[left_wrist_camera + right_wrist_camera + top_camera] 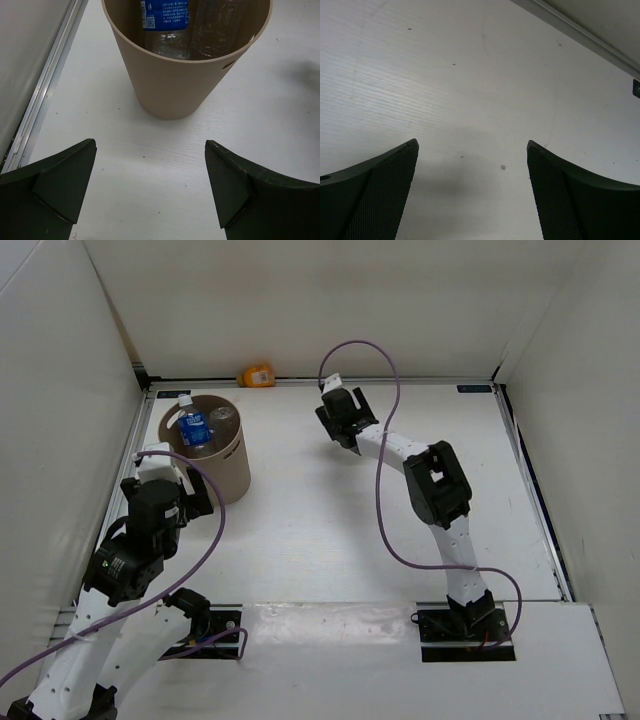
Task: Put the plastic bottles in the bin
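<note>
The tan bin [233, 476] stands at the far left of the table. Two plastic bottles stand inside it: one with a blue label and white cap [193, 428] and a clear one [224, 417]. In the left wrist view the bin [170, 92] is just ahead, with the blue-labelled bottle [165, 15] and the clear bottle [220, 25] inside. A short orange bottle [257, 375] lies against the back wall. My left gripper [198, 495] [150, 185] is open and empty just short of the bin. My right gripper [338, 405] [472, 185] is open and empty over bare table at the back centre.
White walls close the table on the left, back and right. A metal rail [580, 35] runs along the wall's foot ahead of the right gripper. Purple cables [385, 440] loop over both arms.
</note>
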`<state>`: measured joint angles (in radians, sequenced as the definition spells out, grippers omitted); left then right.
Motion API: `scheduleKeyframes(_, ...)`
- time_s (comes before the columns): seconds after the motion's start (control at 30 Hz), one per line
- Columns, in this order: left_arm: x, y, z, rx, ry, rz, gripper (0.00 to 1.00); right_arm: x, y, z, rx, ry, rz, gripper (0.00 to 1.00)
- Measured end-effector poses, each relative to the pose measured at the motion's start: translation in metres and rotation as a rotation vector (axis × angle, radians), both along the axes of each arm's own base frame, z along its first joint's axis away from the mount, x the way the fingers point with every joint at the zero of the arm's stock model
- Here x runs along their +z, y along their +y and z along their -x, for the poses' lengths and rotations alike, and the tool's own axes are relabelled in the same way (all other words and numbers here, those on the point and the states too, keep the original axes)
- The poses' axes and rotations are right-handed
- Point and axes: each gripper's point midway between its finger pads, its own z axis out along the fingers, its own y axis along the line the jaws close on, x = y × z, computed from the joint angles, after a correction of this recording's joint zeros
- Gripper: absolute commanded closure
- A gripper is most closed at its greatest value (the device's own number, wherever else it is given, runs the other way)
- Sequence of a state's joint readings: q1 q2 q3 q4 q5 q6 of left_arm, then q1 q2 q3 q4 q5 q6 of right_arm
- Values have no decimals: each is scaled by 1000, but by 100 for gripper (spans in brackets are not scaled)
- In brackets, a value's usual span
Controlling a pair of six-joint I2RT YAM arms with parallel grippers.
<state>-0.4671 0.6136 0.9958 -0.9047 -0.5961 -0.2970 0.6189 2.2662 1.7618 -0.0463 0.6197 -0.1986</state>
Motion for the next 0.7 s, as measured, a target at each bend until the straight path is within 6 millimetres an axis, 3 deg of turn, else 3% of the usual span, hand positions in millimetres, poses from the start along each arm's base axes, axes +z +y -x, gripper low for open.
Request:
scheduleKeyframes(0.2,-1,-2,-1,-8,7,1,0,11,-26,-14,-72,-14,-88,10)
scheduleKeyframes(0.53,-2,-3,-2,-12,12,0,0,21,-16,-13,-49,-11,-180,10)
scheduleKeyframes(0.7,-1,-4,-3,-12,8,3,0,17,-34,-13,-62,30,-260,10)
